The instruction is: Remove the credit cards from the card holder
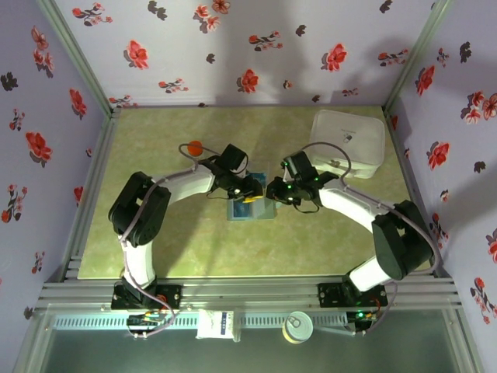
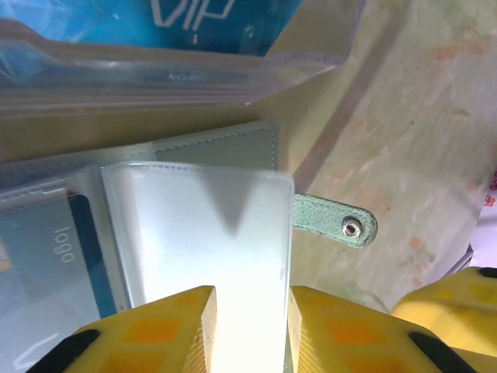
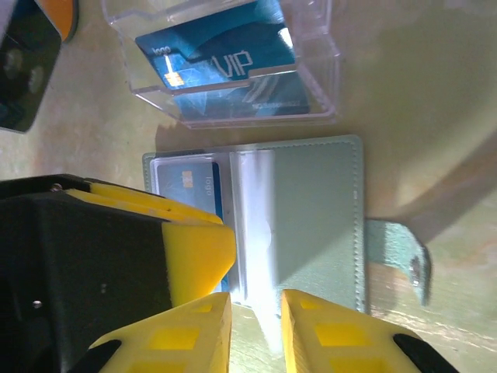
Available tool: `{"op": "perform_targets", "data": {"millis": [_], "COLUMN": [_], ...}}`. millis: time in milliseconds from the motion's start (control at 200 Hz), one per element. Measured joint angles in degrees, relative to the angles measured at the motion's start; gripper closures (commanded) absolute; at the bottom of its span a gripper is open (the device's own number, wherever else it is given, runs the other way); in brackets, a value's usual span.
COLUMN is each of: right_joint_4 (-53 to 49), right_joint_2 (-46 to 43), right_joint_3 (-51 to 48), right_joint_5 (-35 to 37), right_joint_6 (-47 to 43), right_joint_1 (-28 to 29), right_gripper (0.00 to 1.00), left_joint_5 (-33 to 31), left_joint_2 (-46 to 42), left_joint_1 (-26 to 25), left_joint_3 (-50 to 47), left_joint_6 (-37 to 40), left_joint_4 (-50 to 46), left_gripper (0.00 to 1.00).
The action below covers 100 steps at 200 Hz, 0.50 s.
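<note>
Flowery-walled counter (image 1: 155, 241): card holder (image 3: 318, 217) lay open, credit cards (image 3: 190, 186) still sleeved. The left pincer (image 2: 248, 303) and right pincer (image 3: 256, 307) were slightly spread. Next, probably pinching a card edge.

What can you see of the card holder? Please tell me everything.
The card holder lies open and flat on the table, close beside a clear box. It is pale grey-green, like soft leather, with stitched edges. A short strap with a metal snap sticks out from one side. Inside are clear plastic sleeves; one holds a blue card. A sleeve shows between the fingers of the left gripper and of the right gripper; whether they grip it is unclear.
</note>
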Motion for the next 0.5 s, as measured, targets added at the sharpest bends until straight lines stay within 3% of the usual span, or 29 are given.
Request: {"op": "perform_targets", "data": {"millis": [500], "right_joint_4": [-1.38], "right_joint_2": [-1.73], "right_joint_3": [-1.68], "right_joint_5": [-0.07], "right_joint_6": [0.04], "right_joint_1": [-0.35], "right_gripper": [0.73], "left_joint_5": [-0.26], "left_joint_2": [2.67], "left_joint_1": [-1.22], "left_joint_3": [2.51], "left_joint_6": [-0.33], "left_joint_4": [-1.49], "left_gripper": [0.66]}}
